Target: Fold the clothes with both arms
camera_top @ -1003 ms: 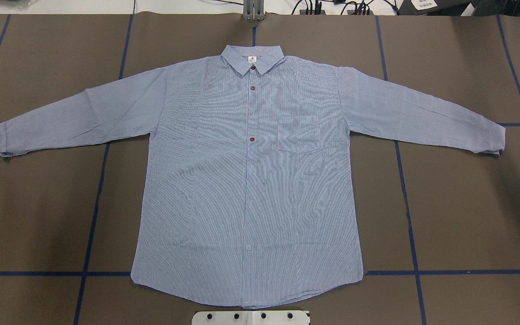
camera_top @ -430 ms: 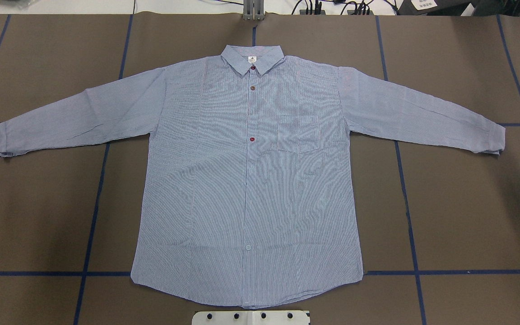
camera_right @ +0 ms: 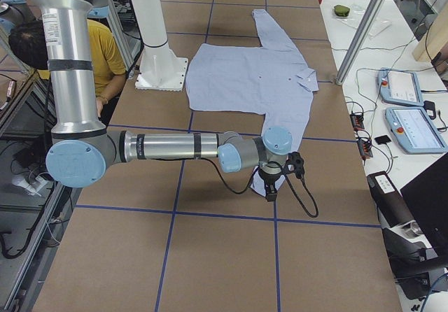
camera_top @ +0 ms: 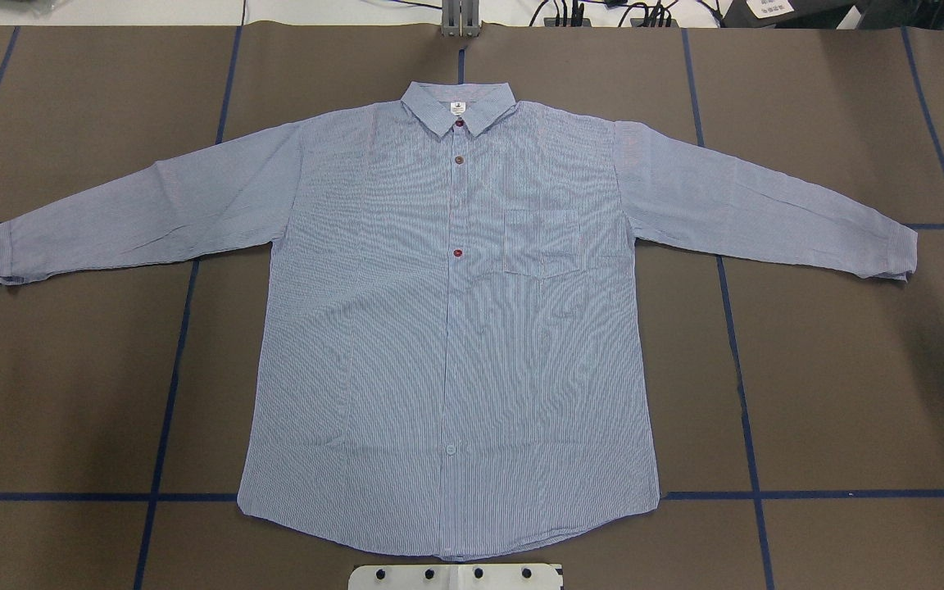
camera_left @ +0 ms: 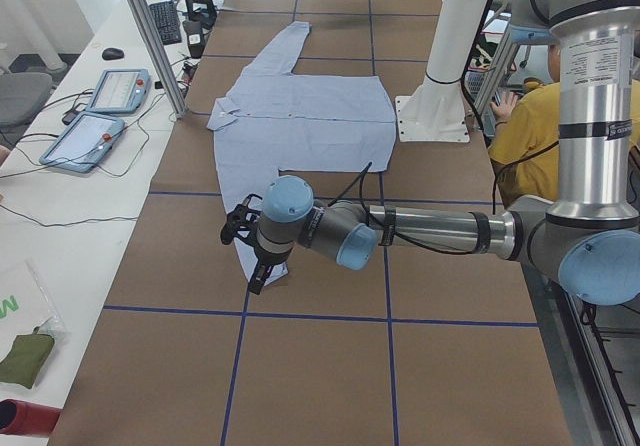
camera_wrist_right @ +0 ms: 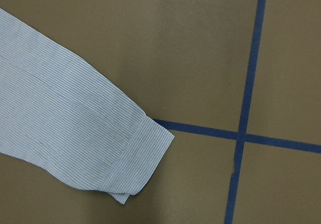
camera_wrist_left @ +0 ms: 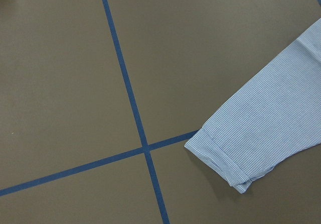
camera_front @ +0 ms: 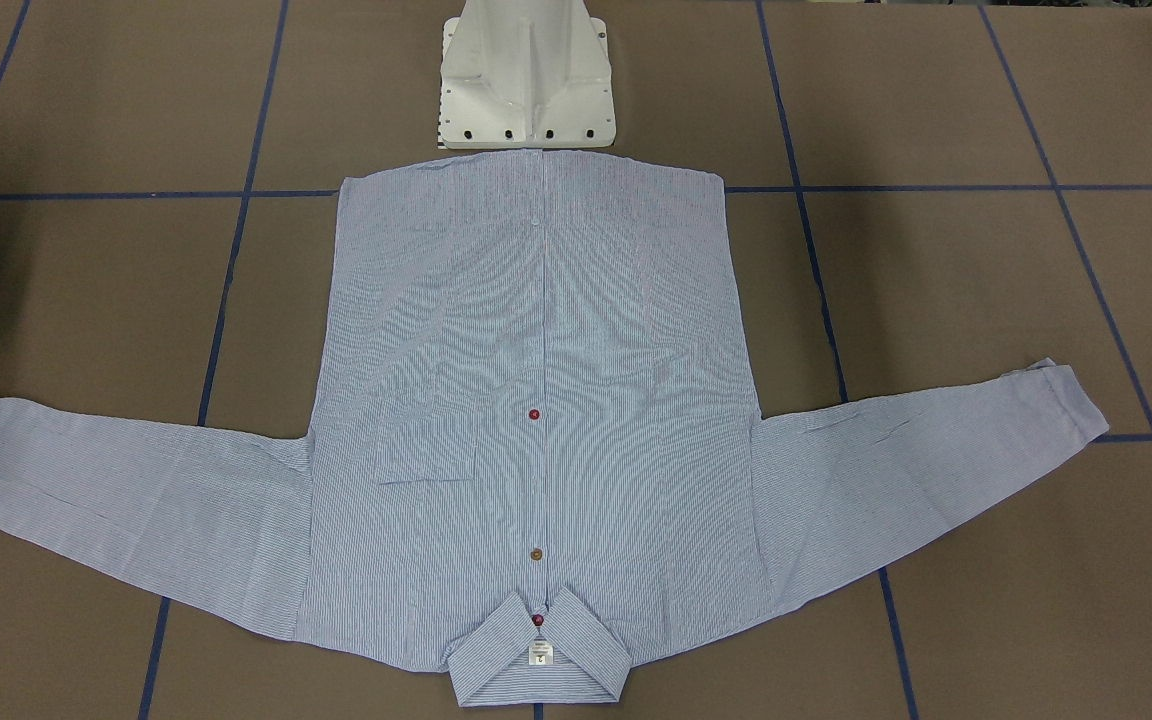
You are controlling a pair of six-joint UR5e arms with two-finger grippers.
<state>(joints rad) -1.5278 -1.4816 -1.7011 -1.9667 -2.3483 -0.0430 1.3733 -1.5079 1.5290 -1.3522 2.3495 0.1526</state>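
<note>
The light blue striped shirt point(camera_top: 447, 328) lies flat and face up on the brown table, buttoned, with both sleeves spread wide and the collar point(camera_top: 457, 106) at the far edge. My left arm reaches low over the table, its gripper point(camera_left: 260, 276) hovering above the left sleeve's cuff point(camera_wrist_left: 225, 156). My right gripper point(camera_right: 271, 192) hovers above the right sleeve's cuff point(camera_wrist_right: 135, 158). Neither wrist view shows fingers, and I cannot tell whether either gripper is open or shut. Nothing touches the cloth.
The white pedestal base point(camera_front: 528, 80) stands just behind the hem. Blue tape lines point(camera_top: 169, 369) cross the table. A person in a yellow shirt point(camera_left: 530, 116) sits behind the robot. Tablets point(camera_left: 100, 116) and cables lie on the side table beyond an aluminium post point(camera_left: 150, 36).
A small dark part at the overhead view's right edge has shifted toward the robot. The shirt has not moved.
</note>
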